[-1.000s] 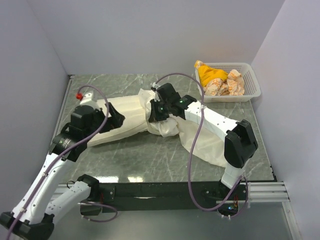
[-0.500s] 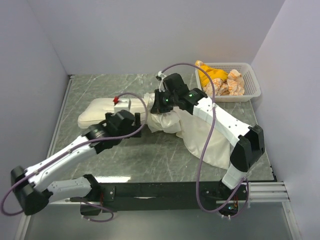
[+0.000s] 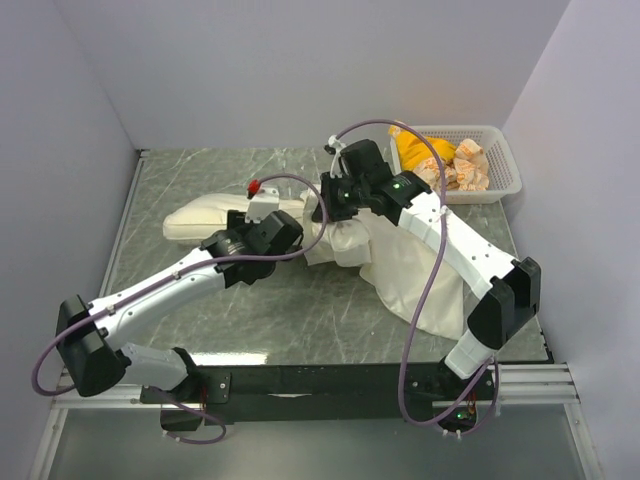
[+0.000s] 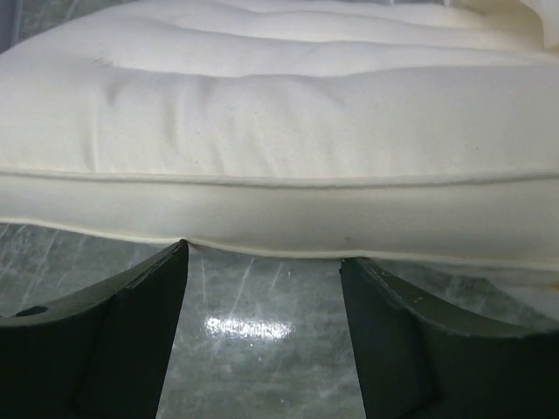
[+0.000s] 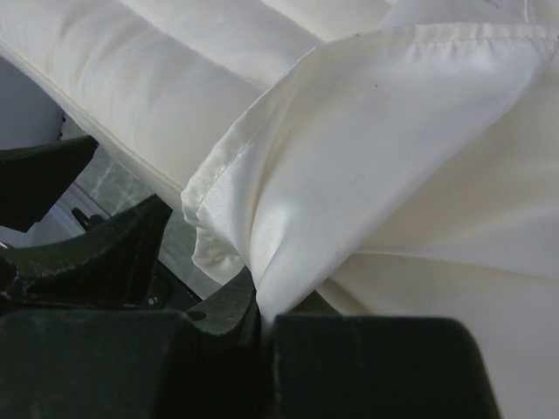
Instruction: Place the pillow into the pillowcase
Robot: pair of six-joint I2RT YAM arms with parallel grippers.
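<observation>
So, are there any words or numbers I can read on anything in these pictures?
No text here can be read.
On the plump cream-white padded pillow: nothing, the face that shows is plain.
On the thin limp cream-white fabric pillowcase: nothing, plain cloth.
On the orange-and-white patterned packets in the white plastic slotted basket: printed marks, too small and blurred to read.

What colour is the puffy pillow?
The pillow is plain cream-white all over. It shows best in the left wrist view.

White basket (image 3: pixel 492 193) holds yellow cloth (image 3: pixel 420 150), perhaps crumpled wrappers (image 3: pixel 466 166).
</observation>
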